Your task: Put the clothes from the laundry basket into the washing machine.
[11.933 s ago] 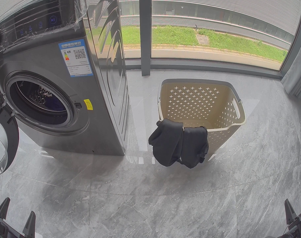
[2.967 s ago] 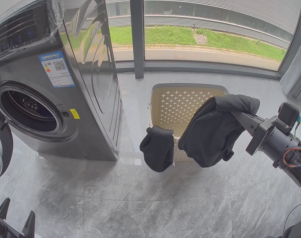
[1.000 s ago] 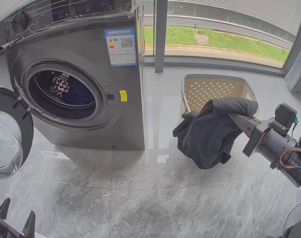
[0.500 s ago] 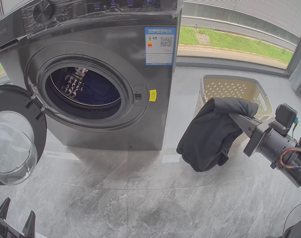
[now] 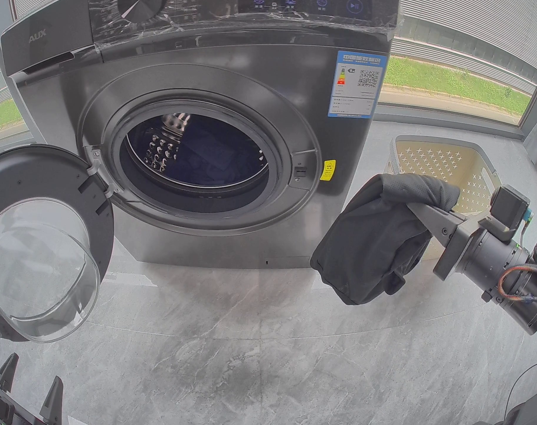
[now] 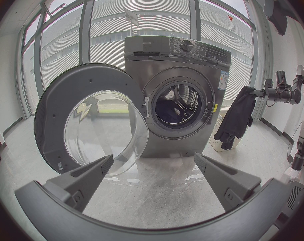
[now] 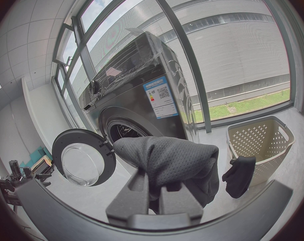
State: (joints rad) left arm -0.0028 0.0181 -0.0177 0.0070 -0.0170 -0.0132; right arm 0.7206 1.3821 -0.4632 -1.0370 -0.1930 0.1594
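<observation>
The right gripper (image 5: 417, 209) was clamped on a dark garment (image 5: 375, 237), which hung from it in the air before the lower right corner of the washing machine (image 5: 233, 66), between the machine and the laundry basket (image 5: 445, 163). The machine's round door (image 5: 41, 237) stood swung open on the left with the drum opening (image 5: 195, 154) facing forward, and a second dark garment (image 7: 240, 178) hung over the basket's rim. The left gripper (image 5: 33, 374) was held well above the floor, its fingers apart and holding nothing.
</observation>
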